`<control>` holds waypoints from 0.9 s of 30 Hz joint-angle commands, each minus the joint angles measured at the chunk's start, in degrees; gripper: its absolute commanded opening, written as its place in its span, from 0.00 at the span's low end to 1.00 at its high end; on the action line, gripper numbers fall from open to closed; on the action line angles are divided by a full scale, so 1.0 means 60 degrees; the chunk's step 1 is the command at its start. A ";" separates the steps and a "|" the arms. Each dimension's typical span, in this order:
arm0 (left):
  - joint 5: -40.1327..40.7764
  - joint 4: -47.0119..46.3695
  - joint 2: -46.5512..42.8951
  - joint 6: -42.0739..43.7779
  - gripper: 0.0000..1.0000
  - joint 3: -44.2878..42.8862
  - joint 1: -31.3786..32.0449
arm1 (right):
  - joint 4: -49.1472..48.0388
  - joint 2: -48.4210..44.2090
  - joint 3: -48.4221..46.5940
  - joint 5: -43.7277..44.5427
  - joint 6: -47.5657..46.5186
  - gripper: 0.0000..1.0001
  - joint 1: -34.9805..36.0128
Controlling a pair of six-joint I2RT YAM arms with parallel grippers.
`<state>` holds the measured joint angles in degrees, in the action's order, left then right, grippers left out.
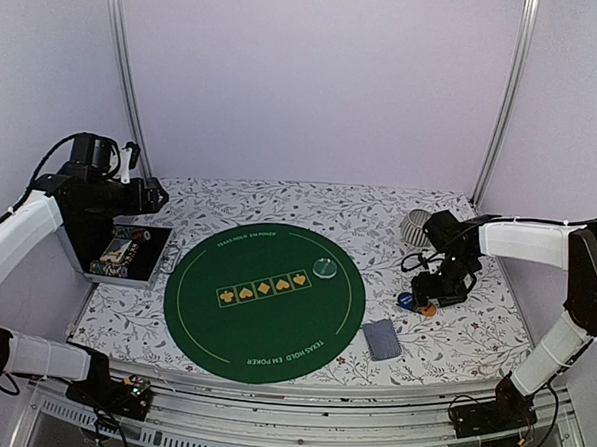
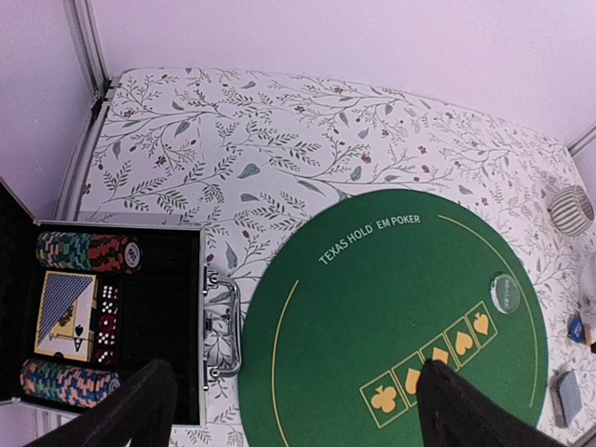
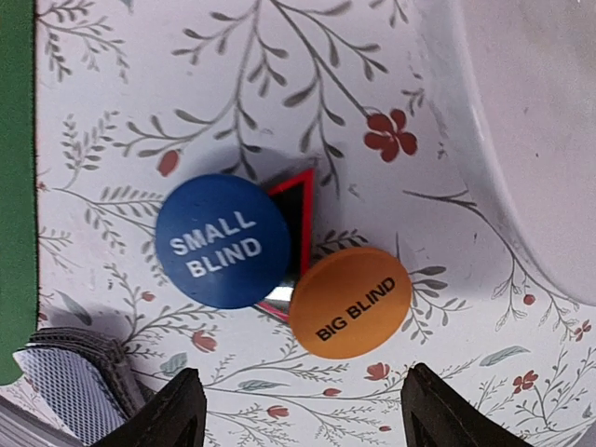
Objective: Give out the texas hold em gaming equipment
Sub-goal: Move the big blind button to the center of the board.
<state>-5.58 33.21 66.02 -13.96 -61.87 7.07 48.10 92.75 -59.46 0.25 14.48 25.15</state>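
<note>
Dark fingertips (image 3: 182, 414) of the right gripper (image 3: 303, 414) frame the bottom of its wrist view, spread wide with nothing between them, hovering over a blue round "SMALL BLIND" button (image 3: 222, 240) and an orange round "BIG BLIND" button (image 3: 350, 302). Both buttons lie partly on a red-edged black triangle marker (image 3: 294, 207) on the floral tablecloth (image 3: 186, 84), just beside the right rim of the round green felt poker mat (image 1: 263, 332). A stack of grey-blue-backed playing cards (image 1: 381, 339) lies near them toward the arm bases, and a ribbed grey cup (image 1: 415, 228) stands behind the gripper. A small clear disc (image 1: 324, 268) rests on the mat, right of the printed suit symbols. The left gripper (image 2: 298, 419) hangs high above the left side of the table, jaws also wide apart and empty. Below it, off the mat, an open silver-framed case (image 2: 219, 326) holds two rows of striped poker chips (image 2: 82, 250), a card deck (image 2: 65, 315) and dice (image 2: 108, 321).
</note>
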 commanded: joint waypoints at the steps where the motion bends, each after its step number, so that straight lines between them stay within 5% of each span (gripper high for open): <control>1: -0.0061 -0.0218 -0.0103 0.0098 0.92 0.0114 0.0139 | -0.0664 -0.0366 0.0439 -0.0461 0.0230 0.75 -0.0437; 20: 0.0121 -0.0223 -0.0207 0.0187 0.92 0.0167 0.0197 | -0.1313 0.0690 0.0606 -0.0626 0.0365 0.75 -0.1045; 27: 0.0190 -0.0233 -0.0172 0.0202 0.92 0.0154 0.0233 | -0.1195 0.1139 0.0563 -0.0502 0.0369 0.68 -0.1053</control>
<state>-5.04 32.82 65.76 -13.52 -61.28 7.77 40.82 96.51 -56.16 -3.70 16.53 19.07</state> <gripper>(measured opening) 0.918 0.696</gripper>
